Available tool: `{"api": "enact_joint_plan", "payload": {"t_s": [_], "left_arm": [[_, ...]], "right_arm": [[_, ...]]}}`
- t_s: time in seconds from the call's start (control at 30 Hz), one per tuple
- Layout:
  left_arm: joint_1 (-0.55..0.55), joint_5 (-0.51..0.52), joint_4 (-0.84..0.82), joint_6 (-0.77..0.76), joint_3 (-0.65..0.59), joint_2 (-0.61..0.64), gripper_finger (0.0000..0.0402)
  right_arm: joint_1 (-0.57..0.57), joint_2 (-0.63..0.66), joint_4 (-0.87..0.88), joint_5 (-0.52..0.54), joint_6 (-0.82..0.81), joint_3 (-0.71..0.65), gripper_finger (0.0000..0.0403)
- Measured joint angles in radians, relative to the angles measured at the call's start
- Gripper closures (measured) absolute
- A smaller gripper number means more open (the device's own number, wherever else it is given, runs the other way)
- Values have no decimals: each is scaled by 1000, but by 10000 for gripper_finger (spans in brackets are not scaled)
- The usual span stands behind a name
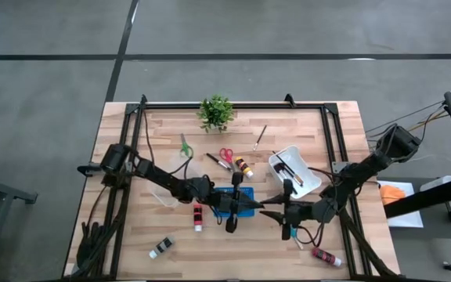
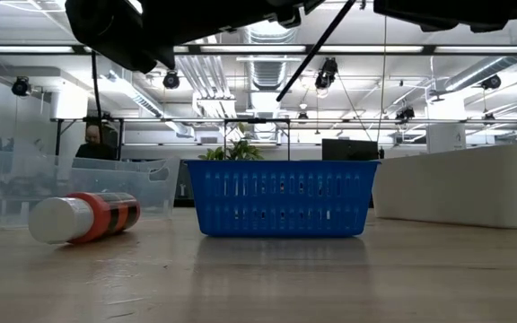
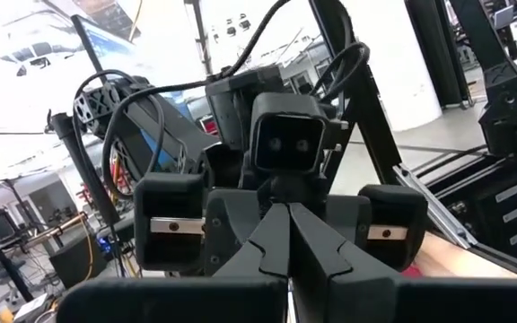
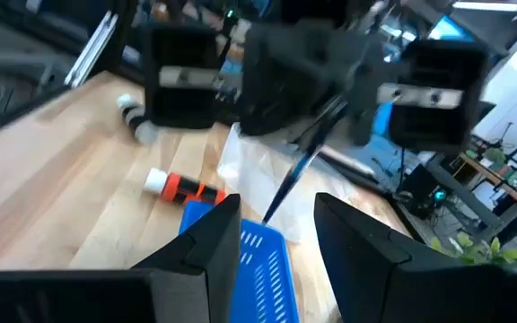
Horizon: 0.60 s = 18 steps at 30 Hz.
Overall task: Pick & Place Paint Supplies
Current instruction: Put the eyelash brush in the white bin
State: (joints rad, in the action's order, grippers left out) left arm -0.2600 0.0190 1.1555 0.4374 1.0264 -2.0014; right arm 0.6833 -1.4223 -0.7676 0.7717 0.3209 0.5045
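A thin dark-tipped brush (image 4: 296,175) hangs slanted over the blue basket (image 1: 234,197) — pinched by the left gripper (image 1: 259,205), fingers pressed together. The right gripper (image 1: 266,211) faces it, its 2 fingers spread apart.

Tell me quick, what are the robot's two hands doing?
Left hand: closed, holding a thin brush.
Right hand: open, holding nothing.

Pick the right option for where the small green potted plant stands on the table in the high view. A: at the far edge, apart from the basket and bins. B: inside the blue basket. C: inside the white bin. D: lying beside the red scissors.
A: the potted plant stands upright at the table's far edge, well clear of the blue basket and the white bin.
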Motion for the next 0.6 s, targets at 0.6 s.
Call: {"api": "enact_joint_plan", "payload": {"t_s": [0.6], "left_arm": [[0, 19, -34, 11, -4, 0, 399]], "right_arm": [[12, 2, -197, 17, 76, -22, 262]]}}
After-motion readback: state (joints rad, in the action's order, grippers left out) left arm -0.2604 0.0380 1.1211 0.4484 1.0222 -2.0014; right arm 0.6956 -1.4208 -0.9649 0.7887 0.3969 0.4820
